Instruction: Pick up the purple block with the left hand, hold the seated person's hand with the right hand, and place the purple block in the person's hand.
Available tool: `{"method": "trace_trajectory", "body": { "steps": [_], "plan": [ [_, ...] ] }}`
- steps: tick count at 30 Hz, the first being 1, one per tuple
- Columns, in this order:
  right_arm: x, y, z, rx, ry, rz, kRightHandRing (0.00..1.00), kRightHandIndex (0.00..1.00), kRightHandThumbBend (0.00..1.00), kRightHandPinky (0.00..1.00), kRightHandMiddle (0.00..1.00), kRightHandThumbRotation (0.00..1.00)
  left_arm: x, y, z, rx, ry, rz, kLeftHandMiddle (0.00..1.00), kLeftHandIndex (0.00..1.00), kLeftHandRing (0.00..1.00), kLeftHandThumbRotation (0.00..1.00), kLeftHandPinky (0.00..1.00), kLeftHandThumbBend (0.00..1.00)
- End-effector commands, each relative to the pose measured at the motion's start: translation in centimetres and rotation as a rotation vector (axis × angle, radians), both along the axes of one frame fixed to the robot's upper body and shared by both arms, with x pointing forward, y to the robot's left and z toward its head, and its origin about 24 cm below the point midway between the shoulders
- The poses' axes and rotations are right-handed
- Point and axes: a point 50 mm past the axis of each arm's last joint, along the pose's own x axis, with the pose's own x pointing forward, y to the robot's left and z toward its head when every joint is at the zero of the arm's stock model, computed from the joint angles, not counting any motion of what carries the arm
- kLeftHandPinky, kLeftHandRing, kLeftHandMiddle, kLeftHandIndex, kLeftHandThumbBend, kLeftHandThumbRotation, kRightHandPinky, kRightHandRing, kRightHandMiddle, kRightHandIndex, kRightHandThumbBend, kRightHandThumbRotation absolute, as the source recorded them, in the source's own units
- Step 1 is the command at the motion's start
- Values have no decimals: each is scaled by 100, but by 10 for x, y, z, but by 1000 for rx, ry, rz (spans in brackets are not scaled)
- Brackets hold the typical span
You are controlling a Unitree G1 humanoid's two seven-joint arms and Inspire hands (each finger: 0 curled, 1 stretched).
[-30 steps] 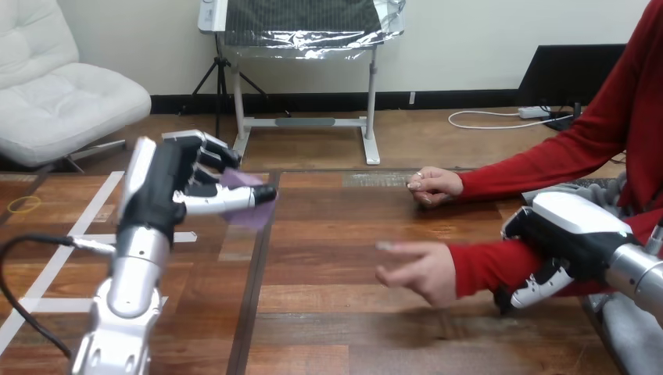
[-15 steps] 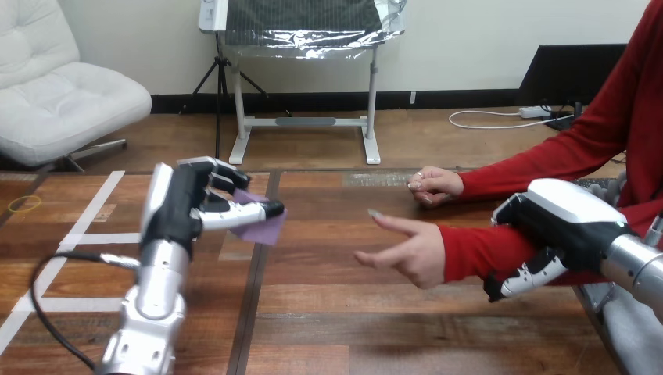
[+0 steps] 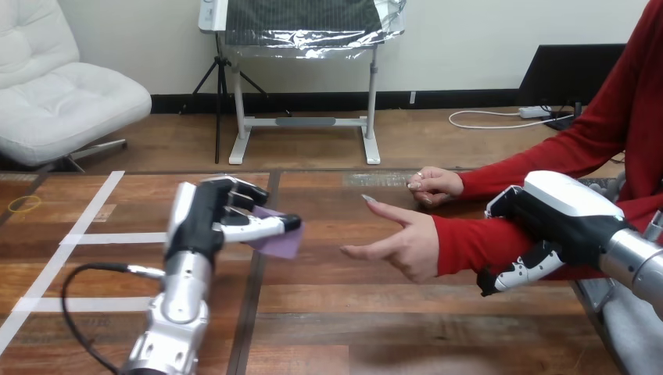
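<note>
Head view: the left robot hand (image 3: 213, 220) pinches the purple block (image 3: 280, 241) above the surface (image 3: 328, 312), not yet at the person's hand (image 3: 406, 244). The right robot hand (image 3: 557, 212) looks curled round the forearm (image 3: 467, 244). Next: carry the block over, let go.

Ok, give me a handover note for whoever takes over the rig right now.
Left hand: fingers shut on the purple block, raised over the table.
Right hand: fingers curled round the person's forearm, on the red sleeve.
The person's open hand is held out right of the block, apart from it.
Done: block picked up, forearm held. To do: put the block in the open hand, let go.
</note>
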Motion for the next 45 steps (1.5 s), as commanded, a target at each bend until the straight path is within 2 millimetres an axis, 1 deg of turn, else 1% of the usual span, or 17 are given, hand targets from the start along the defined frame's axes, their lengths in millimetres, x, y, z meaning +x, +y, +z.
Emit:
{"method": "trace_trajectory", "body": {
  "steps": [1, 5, 14, 17, 29, 35, 45],
  "plan": [
    [6, 15, 23, 59, -108, 68, 27, 34, 90, 25, 32, 17, 25, -21, 37, -7, -139, -51, 43, 44, 38, 0, 33, 81],
    [6, 17, 23, 81, -98, 69, 28, 34, 90, 25, 32, 16, 26, -29, 37, -30, -142, -65, 43, 44, 38, 0, 33, 80],
    [7, 25, 25, 92, -104, 84, 28, 34, 90, 25, 33, 19, 30, -44, 37, -26, -130, -94, 43, 44, 38, 0, 33, 81],
    [8, 27, 26, 96, -98, 87, 29, 34, 91, 27, 34, 20, 31, -49, 38, -44, -136, -114, 43, 44, 38, 0, 33, 80],
    [9, 37, 27, 121, -85, 96, 31, 36, 91, 29, 35, 23, 35, -66, 42, -49, -139, -149, 44, 44, 40, 0, 35, 80],
    [9, 41, 27, 138, -77, 100, 31, 36, 91, 29, 35, 25, 38, -74, 46, -57, -147, -165, 44, 44, 40, 0, 35, 80],
    [9, 48, 28, 169, -73, 107, 29, 35, 90, 27, 34, 27, 40, -87, 52, -88, -158, -196, 44, 44, 38, 0, 33, 78]
  ]
}}
